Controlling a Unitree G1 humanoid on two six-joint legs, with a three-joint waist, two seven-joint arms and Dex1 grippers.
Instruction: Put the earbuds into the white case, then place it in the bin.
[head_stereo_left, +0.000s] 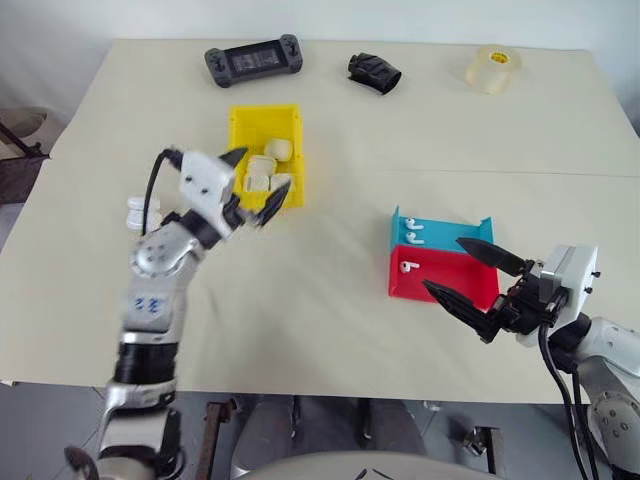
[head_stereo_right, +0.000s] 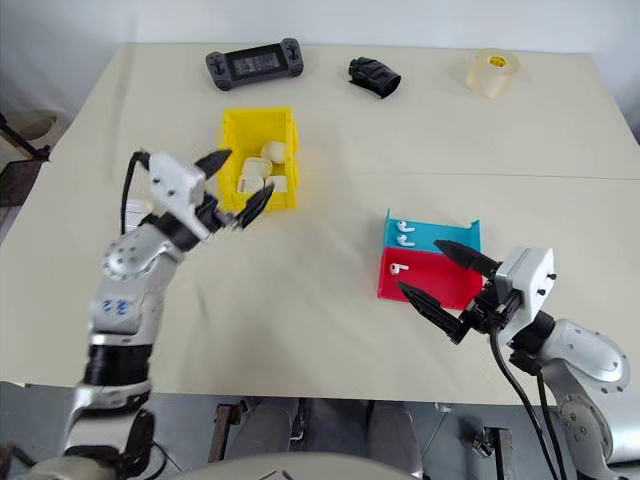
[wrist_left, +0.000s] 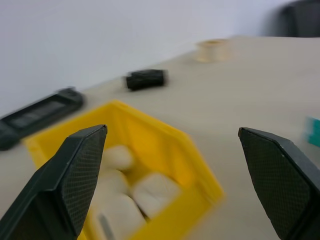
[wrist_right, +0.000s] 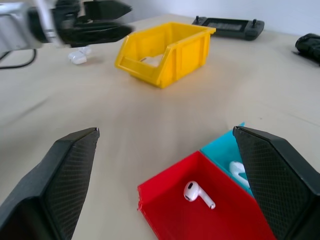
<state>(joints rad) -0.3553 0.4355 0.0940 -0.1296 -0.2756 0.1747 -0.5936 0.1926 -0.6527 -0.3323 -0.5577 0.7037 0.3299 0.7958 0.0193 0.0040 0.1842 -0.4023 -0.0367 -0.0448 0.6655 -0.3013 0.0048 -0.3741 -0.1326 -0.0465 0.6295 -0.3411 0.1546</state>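
Fingers first: from the head camera, my left gripper (head_stereo_left: 266, 167) stands wide open and empty, hanging over the near left corner of the bin (head_stereo_left: 240, 120), which already holds several cream-tinted cases. My right gripper (head_stereo_left: 441, 262) is spread wide and empty too, its tips just in front of the red tray (head_stereo_left: 470, 280). One of the earbuds (head_stereo_left: 407, 267) lies in that tray, right between my right fingertips and the tray's back wall. Two more rest in the blue tray (head_stereo_left: 480, 230) just behind. What I take for the white case (head_stereo_left: 137, 213) sits on the table on the outer side of my left forearm, well apart from the trays. So the right arm is plainly nearer the earbuds and the left nearer the case.

Through the left wrist camera, my two black fingers (wrist_left: 75, 170) frame the bin from above. The pale cases lie below the gap and nothing is caught between the pads.

Through the right wrist camera, my fingers (wrist_right: 65, 175) open around the red tray, and the earbud lies on its side on the tray floor. Its stem seems to run crosswise, parallel to the blue tray. I judge the right hand would need to dip forward and down, and perhaps roll to pinch across the stem. The case shows far off beside my left gripper, on the table left of the bin.
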